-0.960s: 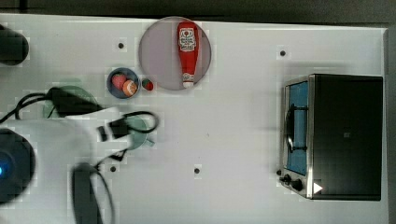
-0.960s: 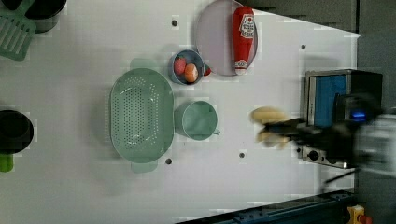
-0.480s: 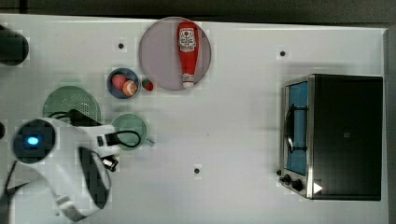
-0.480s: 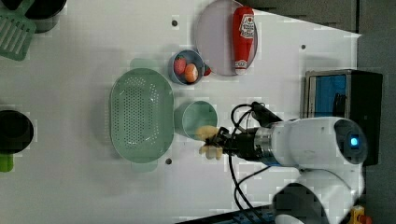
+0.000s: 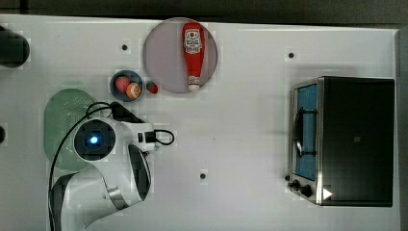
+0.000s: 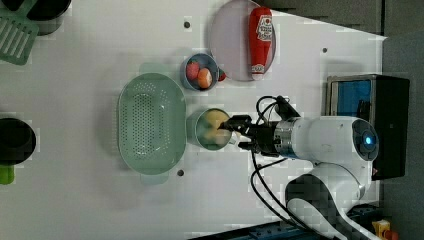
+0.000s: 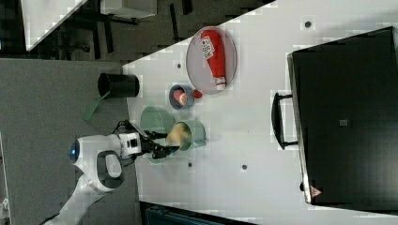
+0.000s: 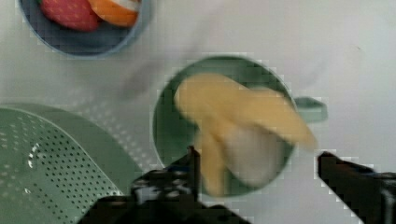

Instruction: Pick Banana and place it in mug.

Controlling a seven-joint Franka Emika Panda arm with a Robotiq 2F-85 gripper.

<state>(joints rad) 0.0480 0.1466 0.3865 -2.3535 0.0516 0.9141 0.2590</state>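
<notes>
The toaster oven [image 5: 353,139] is the biggest thing, one of it, well apart at the top view's right on the white surface [image 5: 250,192]. Next in size come the single robot arm [image 6: 325,150], one pale-green perforated basket [image 6: 150,122], and one round plate [image 6: 227,40] carrying one ketchup bottle [image 6: 260,37].

One pale-green mug [image 8: 168,126] stands just beside the basket, between it and the pincer [image 6: 240,132]. One small blue bowl [image 6: 192,82] holds two round fruits, one red [image 6: 192,70] and one orange [image 6: 204,77], with one small red fruit [image 6: 221,76] just outside it against the plate.

The relation that matters: the banana [image 8: 243,116] lies straight ahead of the pincer, inside the mug's rim. It seems one partly peeled fruit rather than a small bunch, the long axis running across the mouth toward the handle [image 8: 310,108], one tip reaching over the rim there and a shorter flap of peel pointing back at the pincer. In the left view it shows as a pale patch in the cup.

The pincer is released, its two black fingers [image 8: 355,179] spread wide on either side and clear of the fruit. The coming move, I judge, is a plain retreat away from the mug, taking care not to catch the overhanging tip.
</notes>
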